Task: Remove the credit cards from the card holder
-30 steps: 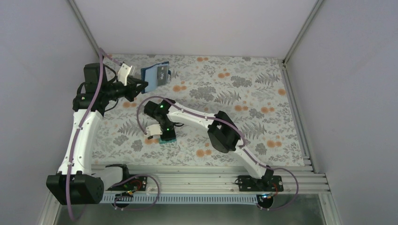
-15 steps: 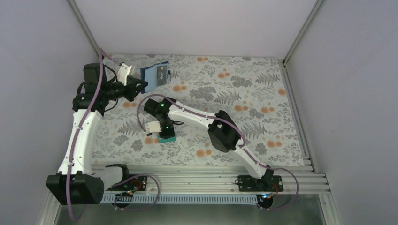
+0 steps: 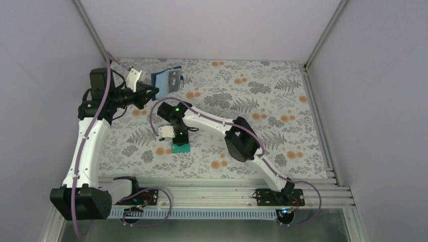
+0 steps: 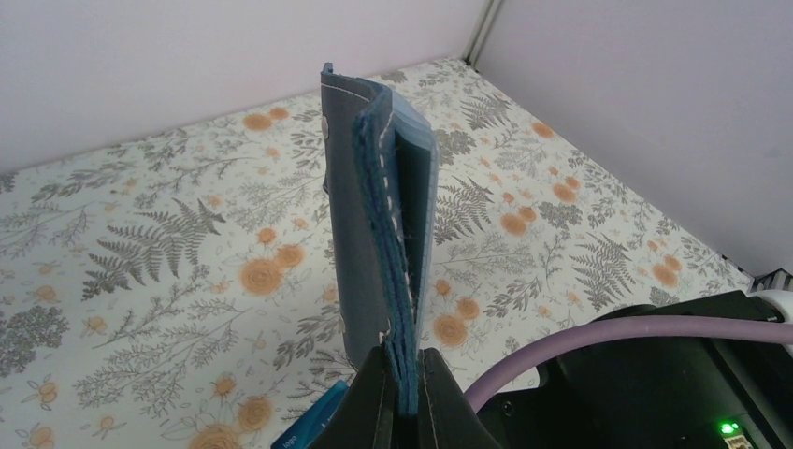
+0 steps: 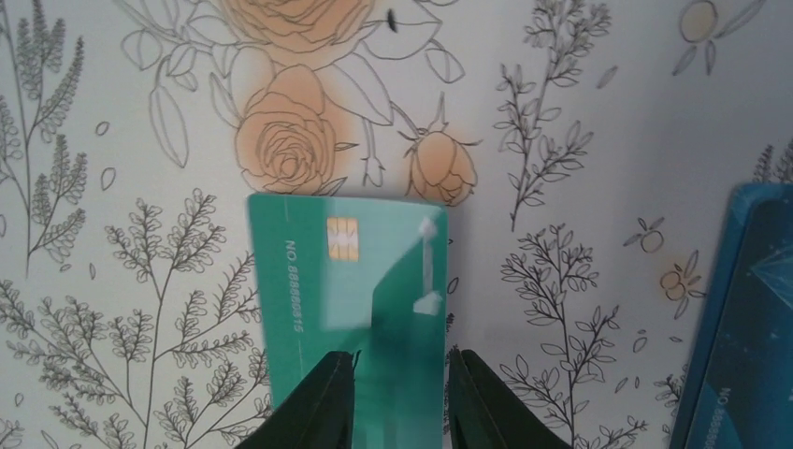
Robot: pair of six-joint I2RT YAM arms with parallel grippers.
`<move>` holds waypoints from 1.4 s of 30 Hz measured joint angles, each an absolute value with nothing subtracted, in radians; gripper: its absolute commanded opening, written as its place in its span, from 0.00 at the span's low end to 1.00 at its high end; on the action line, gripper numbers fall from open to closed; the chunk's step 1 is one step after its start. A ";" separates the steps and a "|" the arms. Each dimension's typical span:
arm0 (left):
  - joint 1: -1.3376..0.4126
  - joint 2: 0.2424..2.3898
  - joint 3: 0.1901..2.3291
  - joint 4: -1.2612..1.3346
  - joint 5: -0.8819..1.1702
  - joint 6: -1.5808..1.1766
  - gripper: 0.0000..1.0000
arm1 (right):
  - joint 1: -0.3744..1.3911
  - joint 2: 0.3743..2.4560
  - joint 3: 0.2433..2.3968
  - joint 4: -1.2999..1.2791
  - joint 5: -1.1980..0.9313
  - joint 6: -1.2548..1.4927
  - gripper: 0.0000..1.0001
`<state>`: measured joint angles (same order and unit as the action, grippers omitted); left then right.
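Note:
My left gripper is shut on the lower edge of the dark navy card holder and holds it upright and open above the far left of the table. In the left wrist view the holder stands edge-on between my fingers. A dark card shows in one pocket. The teal-green card lies flat on the table. My right gripper hangs open just above it, and the card shows below the spread fingers. A bright blue card lies beside it.
The floral tablecloth covers the table. Grey walls close in the left, far and right sides. A metal rail with both arm bases runs along the near edge. A blue card corner shows on the cloth under my left gripper.
My right gripper has shifted slightly over the teal-green card toward the far side and is opening, and the card still lies partly under its fingers. The left arm and the holder have not moved.

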<state>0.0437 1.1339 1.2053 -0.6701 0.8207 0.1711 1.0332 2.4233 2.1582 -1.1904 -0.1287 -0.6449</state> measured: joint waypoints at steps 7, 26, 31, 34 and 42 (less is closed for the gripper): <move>0.044 1.134 1.205 -0.670 0.822 0.171 0.02 | 1.027 2.423 2.158 -1.156 -0.103 -0.616 0.43; 0.044 1.134 1.205 -0.669 0.862 0.173 0.02 | 0.998 1.618 1.406 -0.612 -0.300 -0.557 0.54; 0.048 1.134 1.205 -0.678 0.984 0.194 0.02 | 0.834 1.415 1.262 -0.424 -0.557 -0.462 0.90; 0.048 1.134 1.206 -0.693 1.067 0.213 0.02 | 0.739 1.353 1.244 -0.299 -0.582 -0.358 0.99; 0.048 1.132 1.214 -0.749 1.233 0.278 0.02 | 0.657 1.308 1.236 -0.086 -0.572 -0.082 1.00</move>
